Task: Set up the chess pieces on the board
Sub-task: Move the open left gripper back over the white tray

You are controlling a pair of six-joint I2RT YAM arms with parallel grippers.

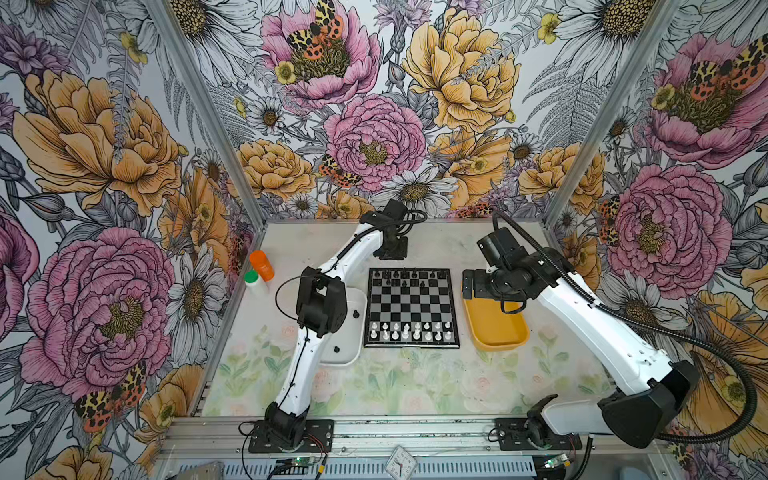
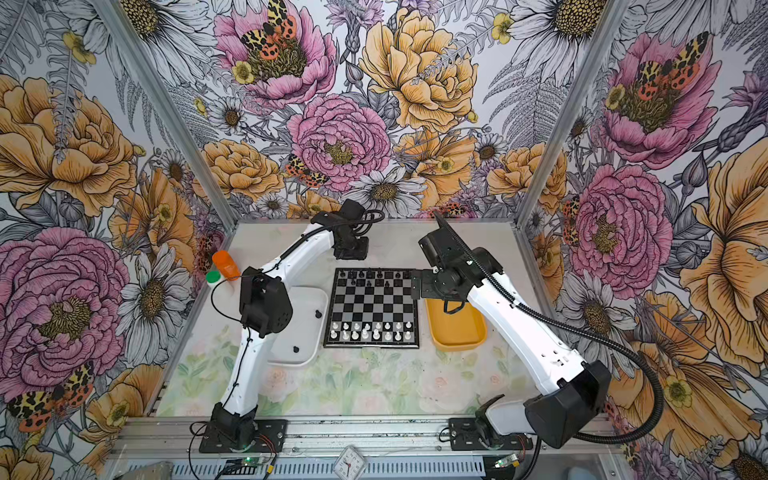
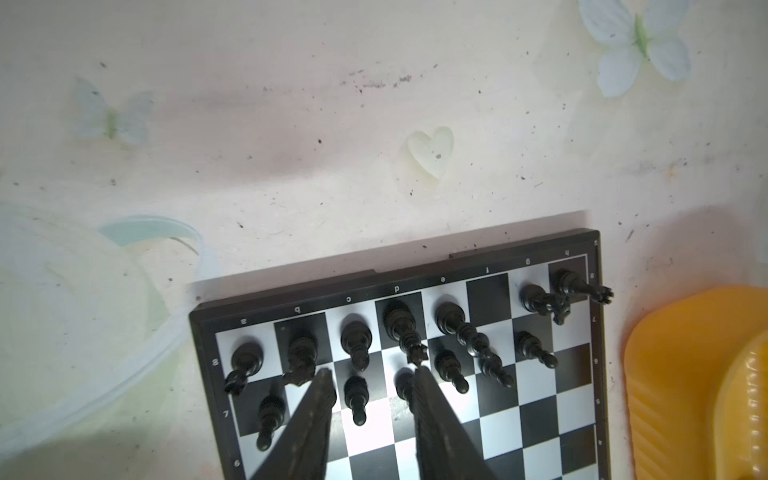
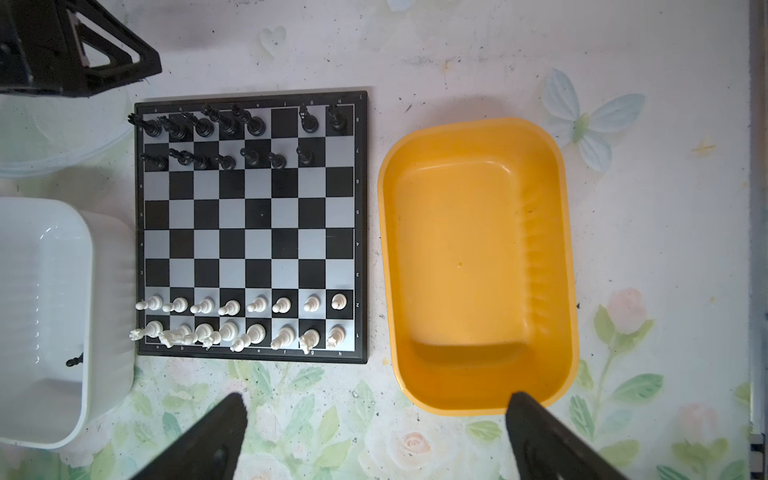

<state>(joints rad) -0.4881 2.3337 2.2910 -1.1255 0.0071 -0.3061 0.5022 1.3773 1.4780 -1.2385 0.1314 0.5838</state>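
left fingers (image 3: 314, 415) apart, nothing between | right fingers (image 4: 208, 440) wide apart

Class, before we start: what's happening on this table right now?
A game of chess is being laid out by robot. The left gripper is over the black end of the board, its jaws open and empty, well above the pieces. The right gripper hangs open and empty by the yellow tray, which holds no pieces. The white pieces fill both their rows. Black has two squares unfilled, and two black pieces lie in the white tray.
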